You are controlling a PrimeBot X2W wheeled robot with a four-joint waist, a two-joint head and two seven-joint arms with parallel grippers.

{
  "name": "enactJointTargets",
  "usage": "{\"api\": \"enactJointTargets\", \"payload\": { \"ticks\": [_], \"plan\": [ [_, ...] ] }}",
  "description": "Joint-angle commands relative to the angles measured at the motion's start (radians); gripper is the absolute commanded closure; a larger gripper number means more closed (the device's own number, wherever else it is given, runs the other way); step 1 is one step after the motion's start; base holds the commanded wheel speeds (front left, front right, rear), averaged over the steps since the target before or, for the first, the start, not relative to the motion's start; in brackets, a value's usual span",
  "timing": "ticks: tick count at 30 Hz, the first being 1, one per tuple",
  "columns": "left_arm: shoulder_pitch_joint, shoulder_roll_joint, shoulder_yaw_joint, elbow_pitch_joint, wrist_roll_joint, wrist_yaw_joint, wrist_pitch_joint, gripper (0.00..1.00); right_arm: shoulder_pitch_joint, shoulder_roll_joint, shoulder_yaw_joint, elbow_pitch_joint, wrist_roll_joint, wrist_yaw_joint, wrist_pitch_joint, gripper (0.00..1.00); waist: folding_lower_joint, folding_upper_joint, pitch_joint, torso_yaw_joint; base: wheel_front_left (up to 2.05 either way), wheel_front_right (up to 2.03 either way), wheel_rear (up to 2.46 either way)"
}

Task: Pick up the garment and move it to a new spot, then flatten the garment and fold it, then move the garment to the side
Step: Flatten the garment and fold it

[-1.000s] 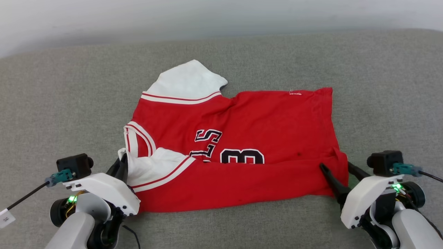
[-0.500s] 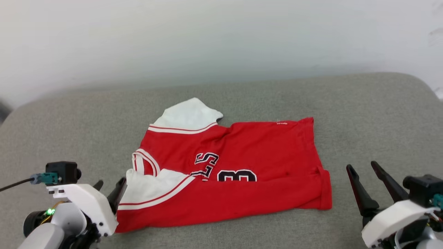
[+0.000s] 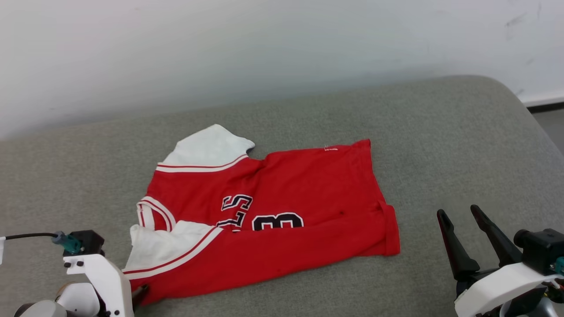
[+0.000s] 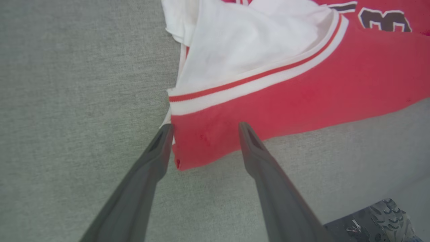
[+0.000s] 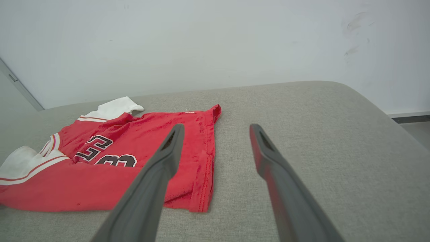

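Left arm point(image 3: 101, 281) sits low, jaws spread wide; right arm point(image 3: 502, 286) higher, jaws parted.

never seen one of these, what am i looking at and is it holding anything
It is a two-armed robot. One picture comes from a camera on its head, looking down; the other two come from cameras on its wrists, looking along each gripper's two dark fingers. A red jersey with white sleeves, folded over, lies on a grey cushioned surface. The left gripper stands open at the jersey's near corner; the right gripper stands open beside it, apart. Nothing is held.
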Motion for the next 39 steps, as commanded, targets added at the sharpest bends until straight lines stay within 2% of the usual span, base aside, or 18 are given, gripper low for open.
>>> {"api": "enactJointTargets", "payload": {
  "ticks": [1,5,8,9,10,11,14,17,21,26,32,36,39],
  "plan": [
    [-0.006,0.003,-0.005,0.018,0.004,0.004,0.008,0.0,0.004,0.009,0.0,-0.007,-0.007,-0.001,0.006,0.0,0.0002,-0.0001,0.03,-0.023,0.0,0.0,0.0],
    [-0.018,-0.007,-0.036,0.081,-0.002,-0.015,0.055,0.0,-0.013,0.011,-0.008,-0.016,-0.004,-0.001,0.014,0.0,0.0002,-0.0001,0.064,-0.051,0.0,0.0,0.0],
    [-0.01,-0.044,-0.064,0.127,-0.027,-0.03,0.098,0.01,-0.023,0.018,-0.026,-0.016,0.005,-0.001,0.02,0.0,0.0002,-0.0001,0.081,-0.062,0.0,0.0,0.0],
    [-0.014,-0.055,-0.07,0.141,-0.032,-0.034,0.102,0.44,-0.027,0.018,-0.029,-0.017,0.008,-0.001,0.022,0.0,0.0002,-0.0001,0.084,-0.063,0.0,0.0,0.0],
    [-0.016,-0.07,-0.076,0.152,-0.038,-0.041,0.105,0.63,-0.029,0.019,-0.036,-0.018,0.011,-0.001,0.024,0.0,0.0002,-0.0001,0.087,-0.064,0.0,0.0,0.0],
    [-0.017,-0.085,-0.078,0.162,-0.043,-0.045,0.103,1.0,-0.028,0.022,-0.041,-0.016,0.015,-0.001,0.029,0.0,0.0002,-0.0001,0.089,-0.064,0.0,0.0,0.0],
    [-0.017,-0.114,-0.087,0.182,-0.058,-0.061,0.106,1.0,-0.032,0.017,-0.061,-0.018,0.026,-0.001,0.045,0.0,0.0002,-0.0001,0.093,-0.061,0.0,0.0,0.0],
    [-0.028,-0.116,-0.08,0.185,-0.049,-0.069,0.078,1.0,-0.031,0.008,-0.094,-0.014,0.051,-0.001,0.081,0.0,0.0002,-0.0001,0.088,-0.05,0.0,0.0,0.0],
    [-0.046,-0.104,-0.055,0.154,-0.033,-0.068,0.029,1.0,-0.042,-0.013,-0.136,0.014,0.088,-0.001,0.193,0.0,0.0002,-0.0001,0.077,-0.03,0.0,0.0,0.0],
    [-0.045,-0.063,-0.007,0.059,-0.031,-0.038,-0.012,1.0,-0.083,-0.052,-0.139,0.054,0.137,-0.001,0.39,0.0,0.0002,-0.0001,0.078,0.002,0.0,0.0,0.0],
    [-0.065,-0.029,0.012,-0.084,-0.006,0.001,-0.012,1.0,-0.165,-0.055,-0.082,0.161,0.197,-0.001,0.574,0.0,0.0002,-0.0001,0.121,0.052,0.0,0.0,0.0],
    [-0.083,-0.028,0.003,-0.151,0.013,0.025,-0.001,1.0,-0.235,-0.044,-0.039,0.254,0.229,-0.001,0.636,0.0,0.0002,-0.0001,0.155,0.082,0.0,0.0,0.0],
    [-0.101,-0.03,-0.004,-0.181,0.024,0.035,0.009,1.0,-0.293,-0.04,-0.008,0.325,0.253,-0.001,0.643,0.0,0.0002,-0.0001,0.176,0.097,0.0,0.0,0.0]
  ]
}}
